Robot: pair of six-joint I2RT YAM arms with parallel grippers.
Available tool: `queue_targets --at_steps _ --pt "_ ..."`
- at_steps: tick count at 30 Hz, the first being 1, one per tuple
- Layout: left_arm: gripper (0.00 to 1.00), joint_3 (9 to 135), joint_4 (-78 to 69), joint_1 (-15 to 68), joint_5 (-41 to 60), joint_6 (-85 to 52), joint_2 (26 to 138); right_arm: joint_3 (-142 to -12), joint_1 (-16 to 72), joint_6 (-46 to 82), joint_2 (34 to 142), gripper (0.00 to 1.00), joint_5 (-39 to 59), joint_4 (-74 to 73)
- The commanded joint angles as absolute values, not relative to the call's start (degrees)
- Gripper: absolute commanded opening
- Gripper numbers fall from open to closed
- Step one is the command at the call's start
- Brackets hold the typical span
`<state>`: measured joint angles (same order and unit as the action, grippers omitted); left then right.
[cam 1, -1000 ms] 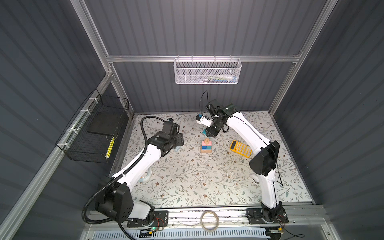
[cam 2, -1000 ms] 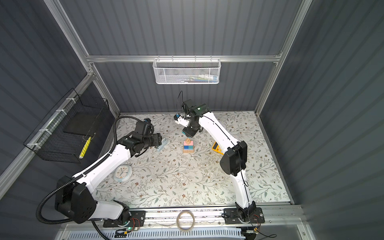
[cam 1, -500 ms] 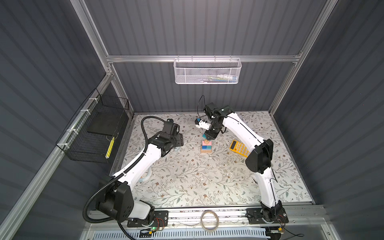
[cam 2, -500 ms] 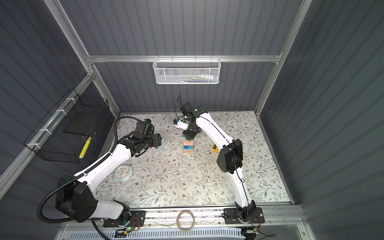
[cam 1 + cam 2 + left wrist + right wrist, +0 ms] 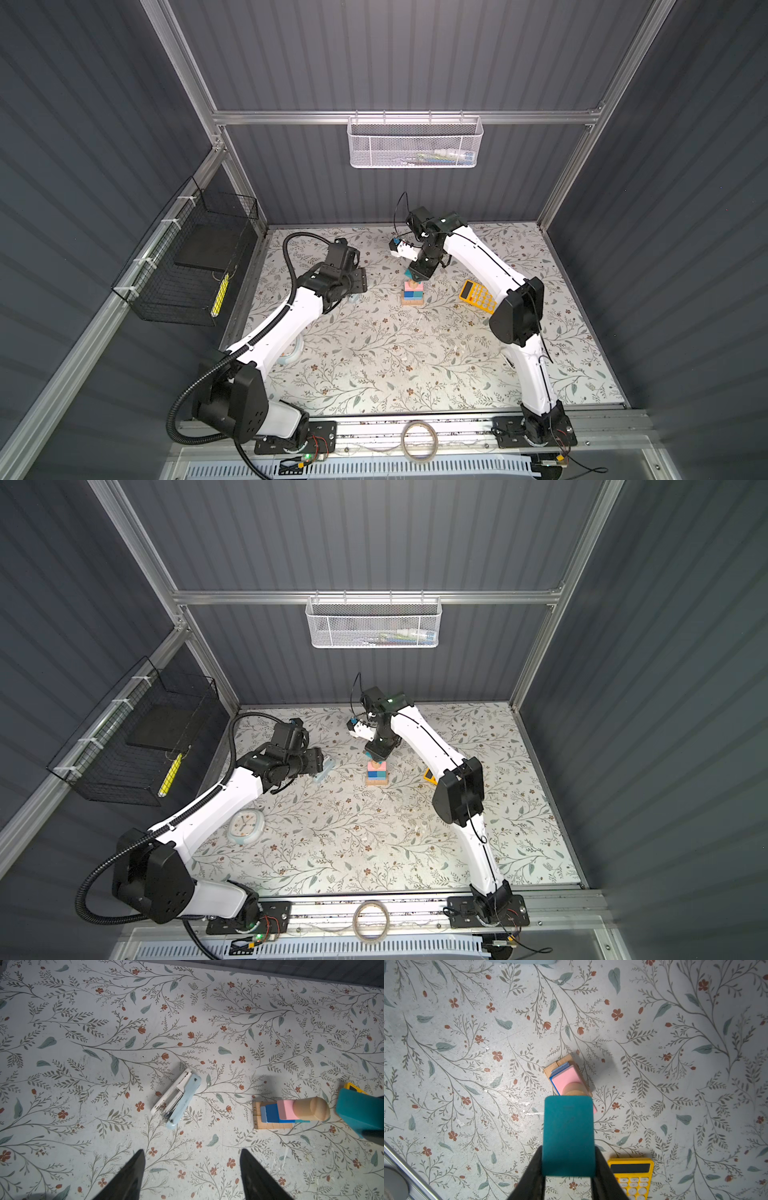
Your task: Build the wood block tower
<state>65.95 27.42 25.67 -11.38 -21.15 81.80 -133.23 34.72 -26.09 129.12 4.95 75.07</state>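
The wood block tower (image 5: 412,293) (image 5: 377,774) stands mid-table: a tan base, light blue, dark blue and pink blocks, and a rounded tan peg (image 5: 311,1108) on top. My right gripper (image 5: 417,272) (image 5: 568,1149) hangs just above it, shut on the teal roof piece (image 5: 568,1136) (image 5: 359,1111). The piece is apart from the peg and hides part of the pink block (image 5: 564,1078) in the right wrist view. My left gripper (image 5: 192,1150) (image 5: 359,282) is open and holds nothing, left of the tower.
A pale blue-white stapler (image 5: 177,1098) (image 5: 325,768) lies between my left gripper and the tower. A yellow calculator (image 5: 478,296) (image 5: 631,1176) lies right of the tower. A round clock (image 5: 245,825) sits front left. A white mesh basket (image 5: 413,143) hangs on the back wall.
My right gripper has carried the teal roof piece down, closer over the tower's top. The left arm has stayed where it was.
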Motion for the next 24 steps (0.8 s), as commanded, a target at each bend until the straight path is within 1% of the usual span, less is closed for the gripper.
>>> queue_targets --at_steps 1,24 --pt "0.72 67.85 28.94 25.21 -11.63 -20.06 82.28 -134.56 35.18 -25.93 130.85 0.07 5.01 76.51" --pt "0.72 67.92 28.87 25.2 -11.28 -20.04 82.46 -134.51 35.5 -25.36 131.92 0.12 2.7 75.15"
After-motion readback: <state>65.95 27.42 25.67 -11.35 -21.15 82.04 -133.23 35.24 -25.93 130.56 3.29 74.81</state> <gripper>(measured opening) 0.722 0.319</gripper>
